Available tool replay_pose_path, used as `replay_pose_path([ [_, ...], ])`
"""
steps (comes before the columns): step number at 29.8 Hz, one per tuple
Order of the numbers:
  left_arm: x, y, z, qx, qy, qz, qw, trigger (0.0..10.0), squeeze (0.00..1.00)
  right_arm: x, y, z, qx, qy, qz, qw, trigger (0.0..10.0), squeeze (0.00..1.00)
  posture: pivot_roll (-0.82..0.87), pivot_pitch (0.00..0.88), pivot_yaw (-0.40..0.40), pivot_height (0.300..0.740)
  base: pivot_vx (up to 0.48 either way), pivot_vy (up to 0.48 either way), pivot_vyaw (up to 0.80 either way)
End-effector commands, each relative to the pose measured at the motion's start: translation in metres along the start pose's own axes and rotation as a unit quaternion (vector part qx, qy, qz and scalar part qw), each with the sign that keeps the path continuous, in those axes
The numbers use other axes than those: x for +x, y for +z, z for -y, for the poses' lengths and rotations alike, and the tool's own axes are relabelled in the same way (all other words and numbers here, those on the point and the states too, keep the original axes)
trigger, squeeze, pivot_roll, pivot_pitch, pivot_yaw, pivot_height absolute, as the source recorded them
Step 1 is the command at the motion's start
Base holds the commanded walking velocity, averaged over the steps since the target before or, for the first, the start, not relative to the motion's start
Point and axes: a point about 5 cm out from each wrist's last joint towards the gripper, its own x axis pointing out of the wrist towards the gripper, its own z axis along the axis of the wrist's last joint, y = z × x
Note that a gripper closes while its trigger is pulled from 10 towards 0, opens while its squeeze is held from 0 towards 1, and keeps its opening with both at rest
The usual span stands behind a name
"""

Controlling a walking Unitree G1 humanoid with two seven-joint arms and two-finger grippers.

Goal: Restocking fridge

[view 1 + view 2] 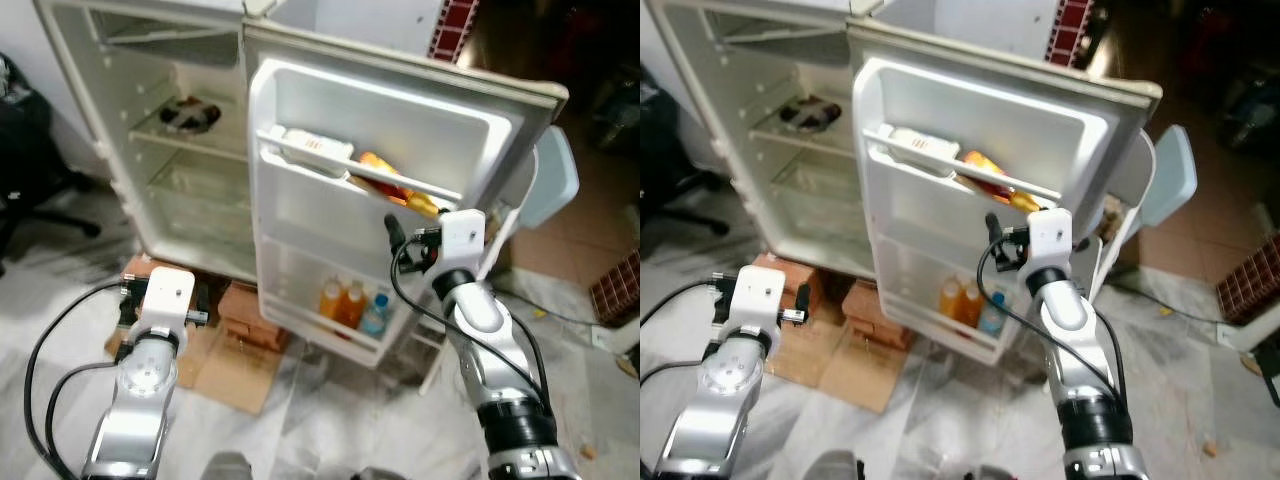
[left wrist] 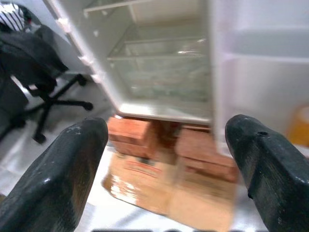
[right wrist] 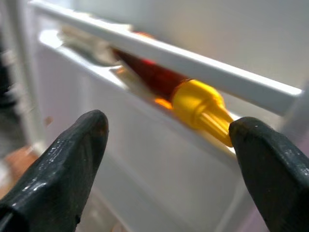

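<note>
The white fridge (image 1: 150,120) stands open, its door (image 1: 400,120) swung towards me. On the door's middle shelf lie a white packet (image 1: 312,146) and a red sauce bottle with a yellow cap (image 3: 193,99), on its side behind the rail. The bottom door shelf holds two orange bottles (image 1: 342,302) and a blue-capped bottle (image 1: 374,314). My right gripper (image 3: 169,154) is open and empty, just in front of the sauce bottle's cap. My left gripper (image 2: 164,159) is open and empty, low before the fridge body. A dark dish (image 1: 190,115) sits on an inner shelf.
The fridge rests on red bricks (image 1: 245,310) with flattened cardboard (image 1: 230,370) on the floor. A black office chair (image 2: 34,72) stands to the left. A white and blue chair (image 1: 545,190) stands behind the door, and cables (image 1: 560,320) cross the floor on the right.
</note>
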Motion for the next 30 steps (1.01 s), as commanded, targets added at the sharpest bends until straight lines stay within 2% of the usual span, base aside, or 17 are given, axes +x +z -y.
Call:
replay_pose_path([
  [1, 0.000, -0.002, -0.009, 0.009, 0.017, -0.005, 1.000, 10.0, 0.00, -0.001, -0.006, 0.011, -0.018, -0.011, -0.018, 1.000, 10.0, 0.00, 0.11, 0.000, -0.051, 0.740, 0.000, -0.480, 0.59],
  [10, 0.001, -0.004, -0.011, 0.002, 0.028, -0.012, 1.000, 10.0, 0.00, 0.000, -0.013, 0.013, -0.014, 0.036, -0.033, 0.999, 10.0, 0.00, 0.12, 0.000, -0.050, 0.740, 0.000, -0.370, 0.49],
  [16, 0.001, -0.004, -0.013, 0.001, 0.035, -0.012, 0.999, 10.0, 0.00, 0.000, -0.014, 0.016, -0.007, 0.068, -0.031, 0.997, 10.0, 0.00, 0.12, 0.000, -0.049, 0.740, 0.000, 0.000, 0.00],
  [20, 0.001, -0.003, -0.016, -0.011, 0.044, -0.009, 0.999, 10.0, 0.00, 0.000, -0.009, 0.024, -0.013, 0.042, -0.005, 0.999, 10.0, 0.00, 0.12, 0.000, -0.050, 0.740, 0.000, 0.000, 0.00],
  [22, 0.000, -0.003, -0.016, -0.014, 0.047, -0.008, 0.999, 10.0, 0.00, -0.001, -0.011, 0.027, -0.033, 0.026, -0.011, 0.999, 10.0, 0.00, 0.12, 0.000, -0.050, 0.740, 0.000, 0.000, 0.00],
  [26, 0.000, -0.004, -0.018, -0.023, 0.056, -0.012, 0.998, 10.0, 0.00, -0.002, -0.026, 0.035, -0.066, -0.013, -0.065, 0.996, 10.0, 0.00, 0.12, 0.000, -0.052, 0.740, 0.000, 0.000, 0.00],
  [30, 0.001, -0.004, -0.019, -0.029, 0.058, -0.015, 0.998, 10.0, 0.00, -0.005, -0.049, 0.030, -0.080, 0.029, -0.154, 0.985, 10.0, 0.00, 0.12, 0.000, -0.053, 0.740, 0.000, 0.000, 0.00],
])
